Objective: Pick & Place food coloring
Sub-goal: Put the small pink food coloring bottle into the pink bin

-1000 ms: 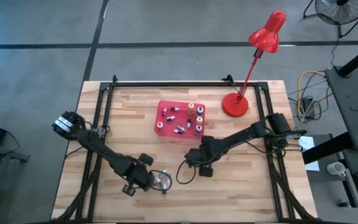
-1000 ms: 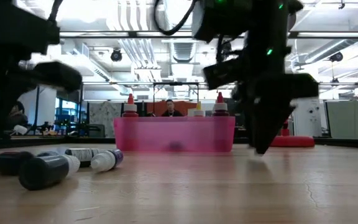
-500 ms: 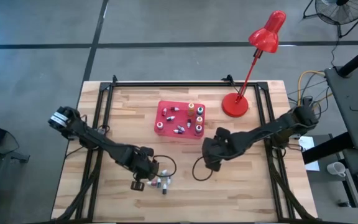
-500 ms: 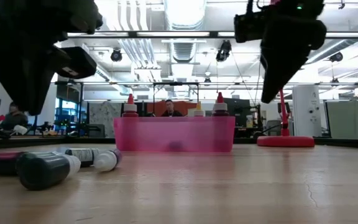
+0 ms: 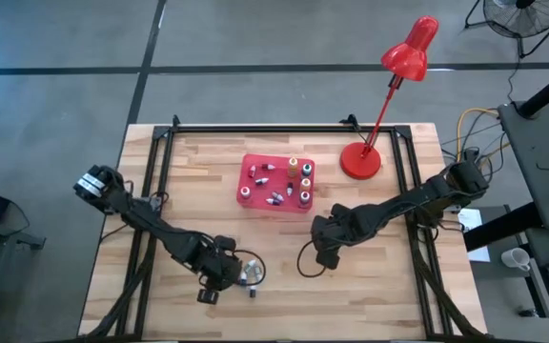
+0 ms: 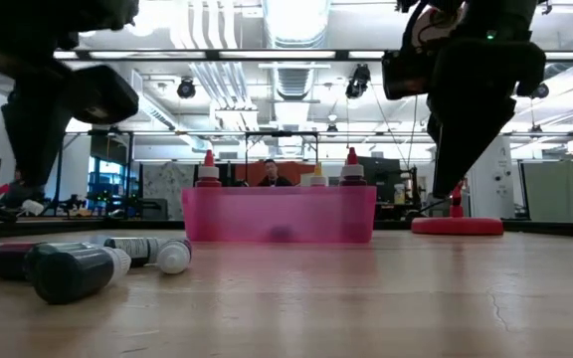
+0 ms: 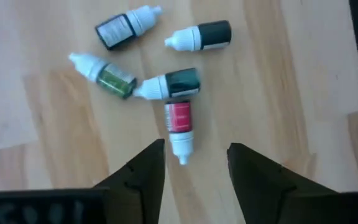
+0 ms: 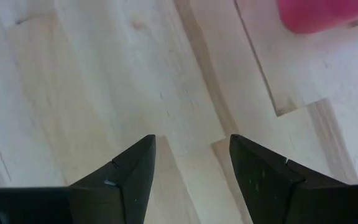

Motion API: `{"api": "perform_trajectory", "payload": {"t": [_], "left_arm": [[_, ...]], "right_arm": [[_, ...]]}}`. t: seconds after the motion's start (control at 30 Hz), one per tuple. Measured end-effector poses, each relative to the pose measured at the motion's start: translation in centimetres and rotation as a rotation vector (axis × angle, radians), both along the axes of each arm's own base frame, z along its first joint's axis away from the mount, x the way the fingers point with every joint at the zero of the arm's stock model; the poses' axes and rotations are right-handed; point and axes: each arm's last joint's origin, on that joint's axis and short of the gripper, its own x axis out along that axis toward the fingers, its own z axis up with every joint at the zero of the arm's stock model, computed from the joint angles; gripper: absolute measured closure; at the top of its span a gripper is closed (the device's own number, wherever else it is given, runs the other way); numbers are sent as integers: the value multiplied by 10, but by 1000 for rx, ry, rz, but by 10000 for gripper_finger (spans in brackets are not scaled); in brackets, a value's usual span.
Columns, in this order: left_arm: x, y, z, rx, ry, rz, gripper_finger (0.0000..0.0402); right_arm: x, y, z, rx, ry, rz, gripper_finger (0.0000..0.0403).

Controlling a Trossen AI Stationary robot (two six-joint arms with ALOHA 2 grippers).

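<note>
Several small food coloring bottles [image 7: 166, 84] lie on their sides in a loose cluster on the wooden table [image 5: 160, 191], near its front edge [image 5: 249, 276]. One has a red label [image 7: 179, 118], with its white cap pointing at my left gripper [image 7: 194, 149]. That gripper hovers open just above the cluster and touches nothing. More bottles stand or lie in the red tray [image 5: 255, 195] at the table's middle. My right gripper [image 8: 191, 146] hangs open over bare wood to the tray's near right [image 5: 324, 255].
A red desk lamp's base [image 5: 360, 160] stands at the far right, its head [image 5: 410, 52] reaching beyond the table's far edge. Black frame rails [image 5: 160, 162] run along the table's sides. In the low view the tray [image 6: 279, 214] stands behind the lying bottles [image 6: 68, 270].
My right gripper has lifted clear of the table and gone toward the right edge, away from the tray. My left gripper has risen a little above the cluster of bottles and rolled about its own axis. Some of the bottles have shifted and turned.
</note>
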Motion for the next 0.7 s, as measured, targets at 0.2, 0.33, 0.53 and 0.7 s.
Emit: {"api": "perform_trajectory", "payload": {"t": [0.2, 0.33, 0.53, 0.7], "left_arm": [[-1, -2, -24, 22, 57, 99, 253], [0, 0, -31, 58, 53, 177, 253], [1, -3, -32, 37, 45, 172, 253], [-2, -10, -32, 8, 40, 142, 253]], "right_arm": [[0, 0, 0, -4, -2, -5, 202], [1, 0, 2, -2, -9, -10, 202], [1, 0, 1, -2, -8, -11, 202], [0, 0, 0, -3, -6, -11, 202]]}}
